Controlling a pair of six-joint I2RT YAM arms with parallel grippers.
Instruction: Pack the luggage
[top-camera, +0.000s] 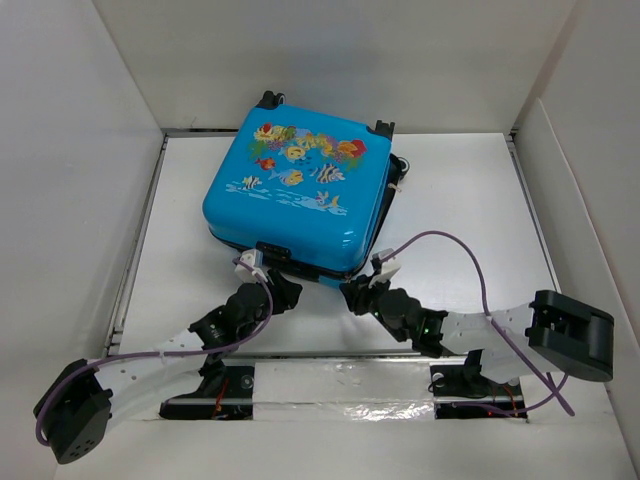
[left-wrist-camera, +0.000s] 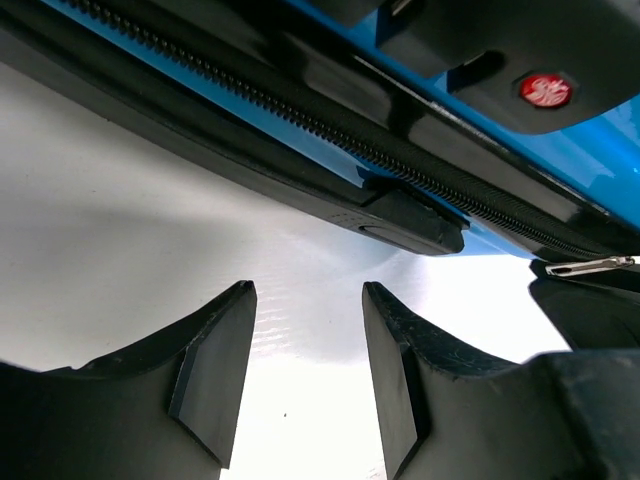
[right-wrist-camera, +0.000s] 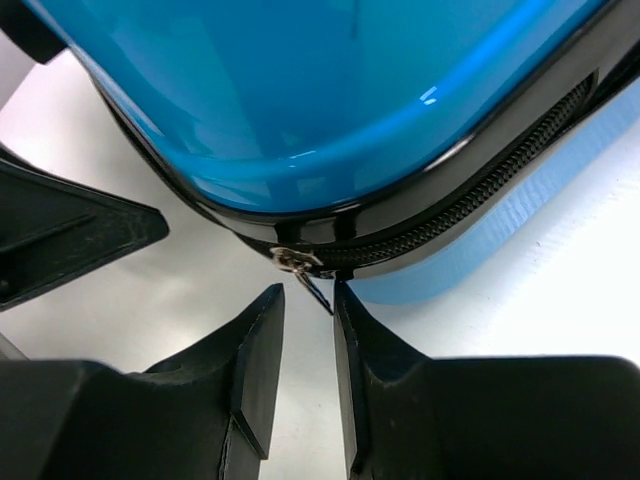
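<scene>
The luggage (top-camera: 295, 195), a bright-blue hard shell with a fish print, lies flat and closed in the middle of the table, wheels at the far side. My left gripper (top-camera: 250, 265) sits at its near edge, open, with only bare table between the fingers (left-wrist-camera: 305, 290); the black zipper line (left-wrist-camera: 330, 140) runs just beyond them. My right gripper (top-camera: 383, 268) is at the near right corner. In the right wrist view its jaws (right-wrist-camera: 308, 290) stand narrowly apart, and the metal zipper pull (right-wrist-camera: 312, 283) hangs down between the tips, close to the right finger, not clamped.
White walls (top-camera: 80, 150) box in the table on three sides. A metal rail (top-camera: 340, 385) with the arm bases runs along the near edge. Purple cables (top-camera: 470, 260) loop over both arms. A black moulded foot (left-wrist-camera: 410, 220) juts from the suitcase's near side.
</scene>
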